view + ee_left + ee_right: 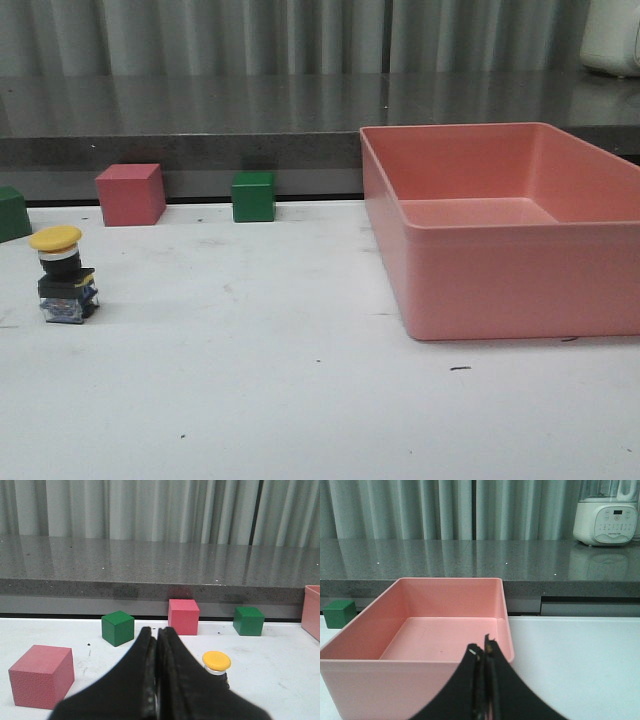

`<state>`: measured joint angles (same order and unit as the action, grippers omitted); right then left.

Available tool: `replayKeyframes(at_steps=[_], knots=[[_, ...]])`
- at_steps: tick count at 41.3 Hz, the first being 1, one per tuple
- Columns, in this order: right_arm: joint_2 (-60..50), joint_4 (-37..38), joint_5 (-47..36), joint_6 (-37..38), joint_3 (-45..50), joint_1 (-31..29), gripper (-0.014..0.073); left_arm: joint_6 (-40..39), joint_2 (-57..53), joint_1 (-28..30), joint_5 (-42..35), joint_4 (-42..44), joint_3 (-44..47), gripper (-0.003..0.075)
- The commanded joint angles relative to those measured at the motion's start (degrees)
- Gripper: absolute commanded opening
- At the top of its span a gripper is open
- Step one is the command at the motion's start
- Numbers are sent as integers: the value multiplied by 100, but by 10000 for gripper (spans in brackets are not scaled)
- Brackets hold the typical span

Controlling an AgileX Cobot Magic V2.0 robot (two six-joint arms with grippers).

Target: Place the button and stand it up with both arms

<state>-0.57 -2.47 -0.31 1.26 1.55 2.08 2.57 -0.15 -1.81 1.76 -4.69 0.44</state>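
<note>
The button (64,275) stands upright on the white table at the left, yellow cap up, dark blocky base down. It also shows in the left wrist view (217,663), partly hidden behind my left gripper (156,631), which is shut and empty, just beside and short of it. My right gripper (482,647) is shut and empty, close to the near wall of the pink bin (410,680). Neither arm shows in the front view.
The large pink bin (520,280) is empty and fills the right of the table. A pink cube (130,194) and green cubes (253,197) (13,213) stand along the table's far edge. Another pink cube (42,676) lies near the left gripper. A dark counter runs behind.
</note>
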Motion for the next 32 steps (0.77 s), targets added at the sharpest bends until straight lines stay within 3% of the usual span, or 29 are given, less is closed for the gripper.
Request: replayKeyframes(at_steps=[1,32], knots=[[-114,115,-397,103,-15,-36,-68,-32,-131,11,-468,-22,88,-20],[-108,115,-298,103,-15,-36,-68,-32,-131,11,-468,-22,88,-20]])
